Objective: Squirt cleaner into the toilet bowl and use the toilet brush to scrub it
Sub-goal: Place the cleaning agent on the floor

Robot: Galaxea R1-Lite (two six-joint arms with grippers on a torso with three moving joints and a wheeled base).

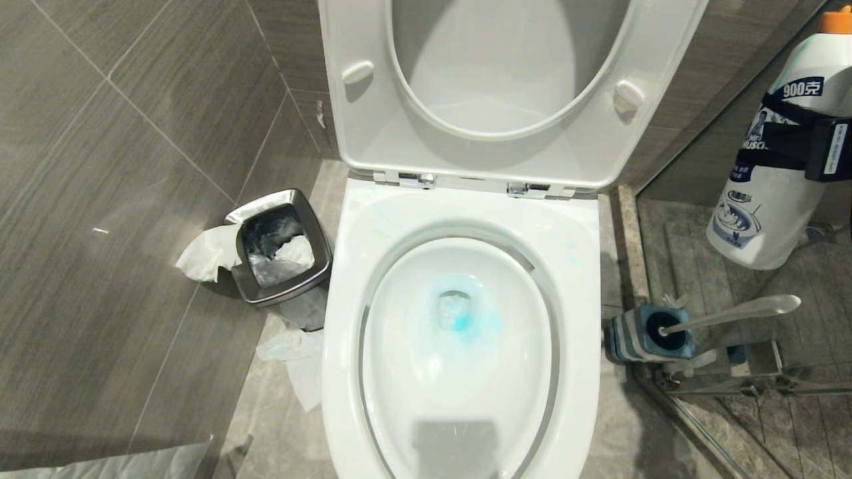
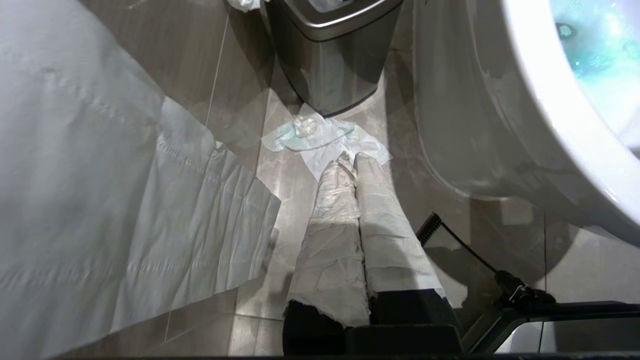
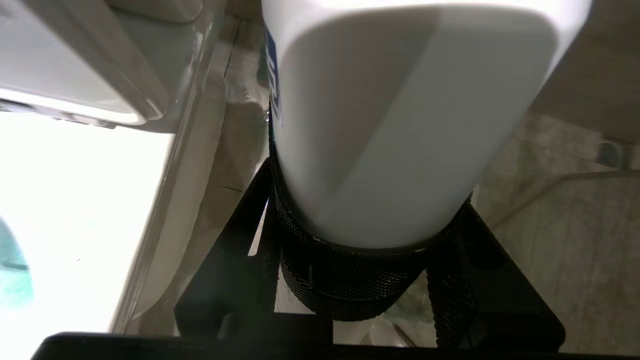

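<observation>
Right gripper [image 1: 809, 150] clamped white cleaner bottle [image 1: 772, 179] right of toilet bowl [image 1: 466, 226]; steel bin [image 1: 279, 249], tissue [image 1: 206, 253] left; left gripper [image 2: 350, 162] closed

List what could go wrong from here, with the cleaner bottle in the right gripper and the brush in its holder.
1. The right gripper holds the cleaner bottle mid-air beside the toilet bowl; if the smooth bottle slips, it may fall on the toilet brush.
2. The brush handle leans out of its holder under the bottle, so lowering the arm could knock it.
3. Tissue by the waste bin might snag.
</observation>
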